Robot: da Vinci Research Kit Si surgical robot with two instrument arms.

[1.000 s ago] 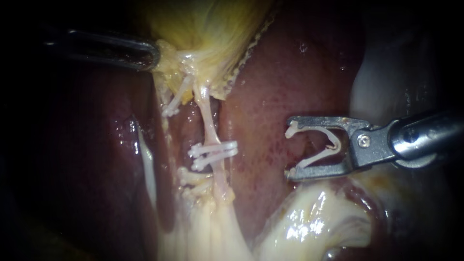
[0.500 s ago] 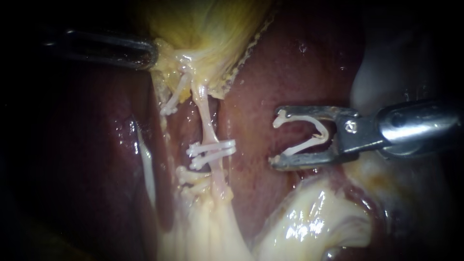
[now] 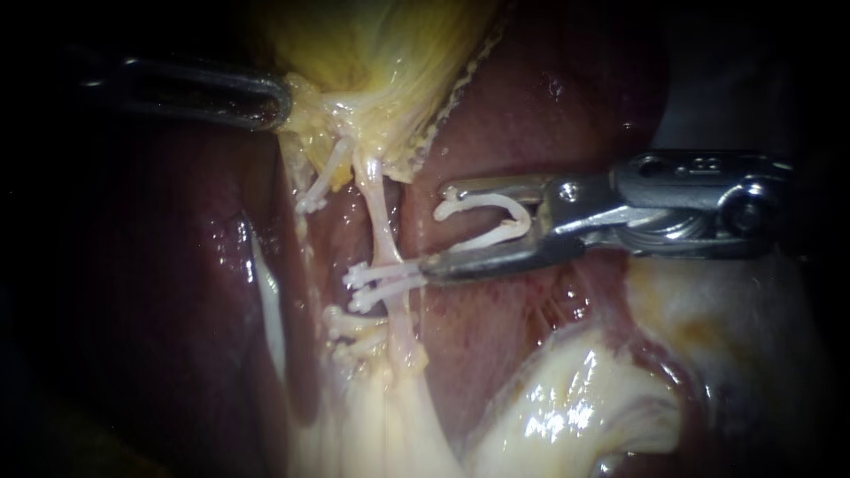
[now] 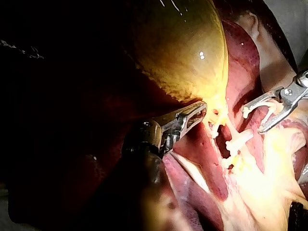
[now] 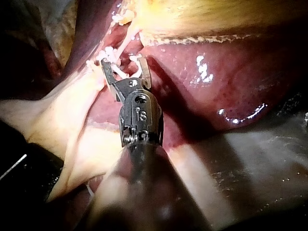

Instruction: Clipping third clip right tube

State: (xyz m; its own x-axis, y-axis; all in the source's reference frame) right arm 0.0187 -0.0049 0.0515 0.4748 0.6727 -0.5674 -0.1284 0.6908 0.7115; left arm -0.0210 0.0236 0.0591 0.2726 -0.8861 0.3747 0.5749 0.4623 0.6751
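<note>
1. My right instrument point(image 3: 434, 228) reaches in across the liver point(image 3: 531, 97). Its jaws stand wide apart and grasp an open clip point(image 3: 496, 239), one white leg lying along each jaw.
2. The right tube point(image 3: 379, 217) runs pale and taut from the gallbladder point(image 3: 381, 44) down over the liver. It lies just ahead of the jaw tips, not between them.
3. Two clips point(image 3: 388, 279) sit side by side across the lower part of the right tube. The tip of my lower jaw is at their near ends; I cannot tell whether it touches them.
4. The upper jaw's tip is near the bare stretch of tube above those clips.
5. The left tube point(image 3: 329, 173) lies just beside the right one, on the side toward my left instrument point(image 3: 285, 99).
6. The left instrument's jaws are clenched on the gallbladder's lower edge, where the tubes begin. The left wrist view shows them point(image 4: 201, 109) pressed together on yellow tissue.
7. In the right wrist view the right instrument point(image 5: 123, 62) has the tubes just ahead of its tips.
</note>
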